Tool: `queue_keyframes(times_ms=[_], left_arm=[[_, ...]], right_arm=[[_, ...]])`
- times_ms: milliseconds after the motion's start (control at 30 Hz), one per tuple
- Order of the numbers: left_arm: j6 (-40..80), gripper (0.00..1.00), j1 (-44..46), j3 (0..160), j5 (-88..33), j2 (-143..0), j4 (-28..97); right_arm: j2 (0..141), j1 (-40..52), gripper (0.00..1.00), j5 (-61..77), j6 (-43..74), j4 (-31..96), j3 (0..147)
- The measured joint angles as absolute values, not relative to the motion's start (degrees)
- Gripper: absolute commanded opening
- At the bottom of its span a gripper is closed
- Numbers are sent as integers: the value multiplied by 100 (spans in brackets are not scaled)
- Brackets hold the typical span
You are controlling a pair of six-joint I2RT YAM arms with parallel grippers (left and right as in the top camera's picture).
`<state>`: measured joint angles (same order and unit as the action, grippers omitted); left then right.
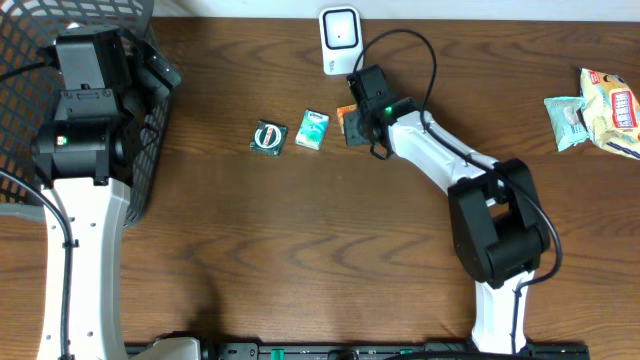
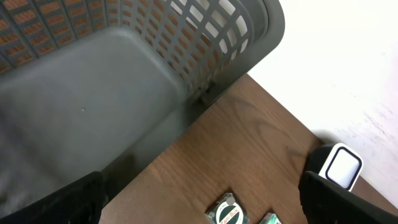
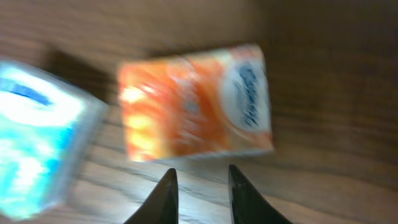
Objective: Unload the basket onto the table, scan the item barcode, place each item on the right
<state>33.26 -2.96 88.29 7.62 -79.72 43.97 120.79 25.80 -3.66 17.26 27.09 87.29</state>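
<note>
- The brown wooden surface (image 1: 300,250) carries everything; both arms rise from its near edge, one at the left and one at the right.
- The right hand (image 3: 200,186) reaches in over the middle of the surface. Its two dark fingertips (image 3: 166,194) are drawn close but not pressed together: a narrow strip of bare wood shows between them, and they pinch nothing.
- Just beyond those fingertips lies the orange packet (image 3: 196,102), flat on the wood with a white oval label at its right end. The wrist view is blurred, so I cannot tell whether the tips touch its near edge.
- Beside the orange packet, to its left in the overhead view, sits a teal packet (image 1: 312,130), and further left a dark green packet with a round mark (image 1: 268,137).
- At the right edge, well apart from these, lie two snack bags (image 1: 605,110).
- The left hand (image 2: 205,199) hangs high at the left with its fingers spread wide, holding nothing, over the rim of a grey mesh basket (image 2: 236,50).
- At the far edge, just beyond the orange packet, stands the white scanner (image 1: 340,28).
</note>
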Motion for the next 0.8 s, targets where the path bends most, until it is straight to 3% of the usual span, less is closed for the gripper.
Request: queue_keyframes(times_ms=[467,800], left_arm=[[3328,98,-296,8829,762,-7972,4397],[3328,98,-296,8829,762,-7972,4397]], right_arm=[[12116,2620,8,-113,2353,1883,8816],[12595,2633,4,-86,2167,2021,8882]])
